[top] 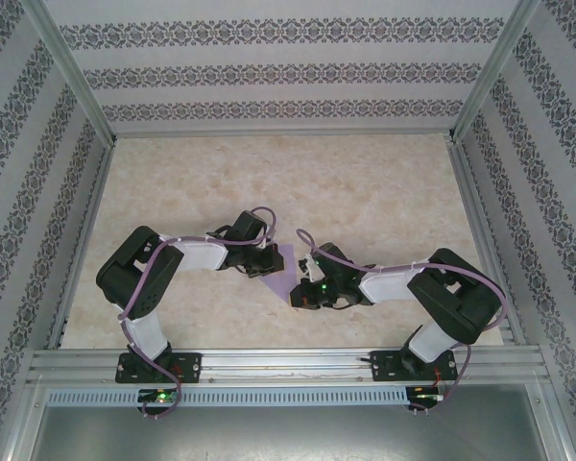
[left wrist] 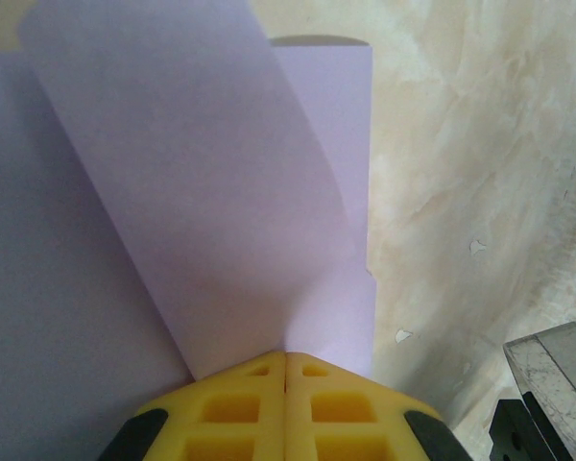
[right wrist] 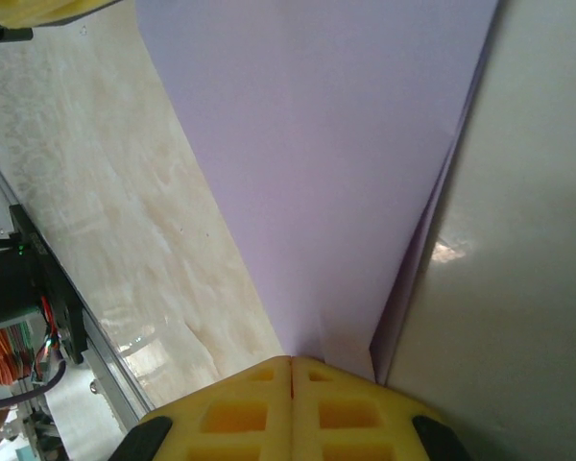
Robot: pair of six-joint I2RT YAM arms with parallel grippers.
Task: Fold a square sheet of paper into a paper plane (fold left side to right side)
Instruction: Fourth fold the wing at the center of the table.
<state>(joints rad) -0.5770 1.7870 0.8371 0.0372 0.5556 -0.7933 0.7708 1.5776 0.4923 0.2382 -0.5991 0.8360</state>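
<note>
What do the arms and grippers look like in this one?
Left arm and right arm: black joints, white links, purple cables looped alongside, small green lights. Fingers are yellow with square cut-outs and black outer edges.

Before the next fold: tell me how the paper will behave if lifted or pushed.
Probably floppy: the paper curls over in a loose arc from the left gripper. Likely light, a thin sheet. Pushed, it would probably buckle or slide on the smooth table.

Beige marbled table [top: 384, 192]; lavender sheet of paper [top: 286, 279] partly resting on it.
</note>
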